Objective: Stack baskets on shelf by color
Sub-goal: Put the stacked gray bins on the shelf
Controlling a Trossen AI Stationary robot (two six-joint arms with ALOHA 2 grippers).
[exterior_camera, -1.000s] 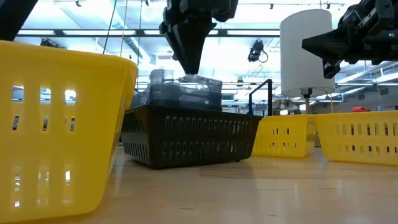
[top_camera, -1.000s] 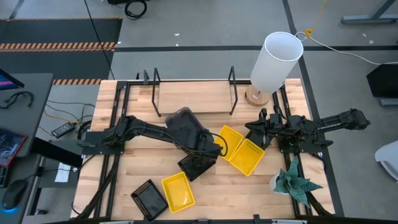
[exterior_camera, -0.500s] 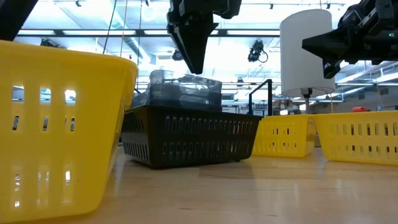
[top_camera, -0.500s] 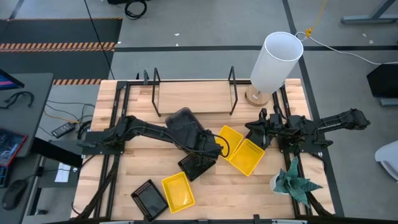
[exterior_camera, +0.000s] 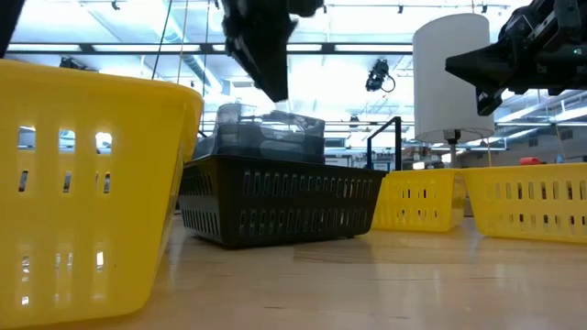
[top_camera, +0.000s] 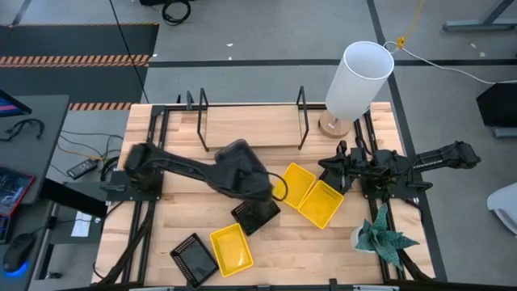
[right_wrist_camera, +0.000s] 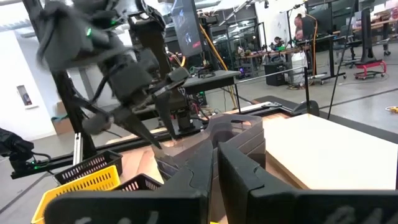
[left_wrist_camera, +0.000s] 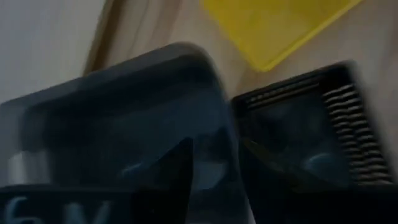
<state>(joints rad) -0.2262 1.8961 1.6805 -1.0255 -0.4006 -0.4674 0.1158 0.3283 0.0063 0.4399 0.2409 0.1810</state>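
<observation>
A dark grey basket (top_camera: pixel 236 153) sits on the table near the shelf (top_camera: pixel 250 125), a light board with black wire uprights. In the low view the grey basket (exterior_camera: pixel 271 137) shows behind a black mesh basket (exterior_camera: pixel 275 202), which hides its base. My left gripper (exterior_camera: pixel 273 92) hangs point-down just above its rim. In the left wrist view the fingers (left_wrist_camera: pixel 177 177) stand apart, with the grey wall (left_wrist_camera: pixel 217 124) showing between them. My right gripper (right_wrist_camera: pixel 214 168) is shut and hovers at the table's right (top_camera: pixel 335 166), beside two yellow baskets (top_camera: pixel 311 194).
The black mesh basket (top_camera: pixel 257 214) lies just near of the left gripper. Another black one (top_camera: pixel 194 259) and a yellow one (top_camera: pixel 230 246) sit by the near edge. A tall white cylinder (top_camera: pixel 359 77) stands at the far right, and a green plant (top_camera: pixel 384 238) at the near right.
My left gripper has hardly moved and is still at the grey basket's rim. The grey basket has stayed about where it was. The right arm has kept still.
</observation>
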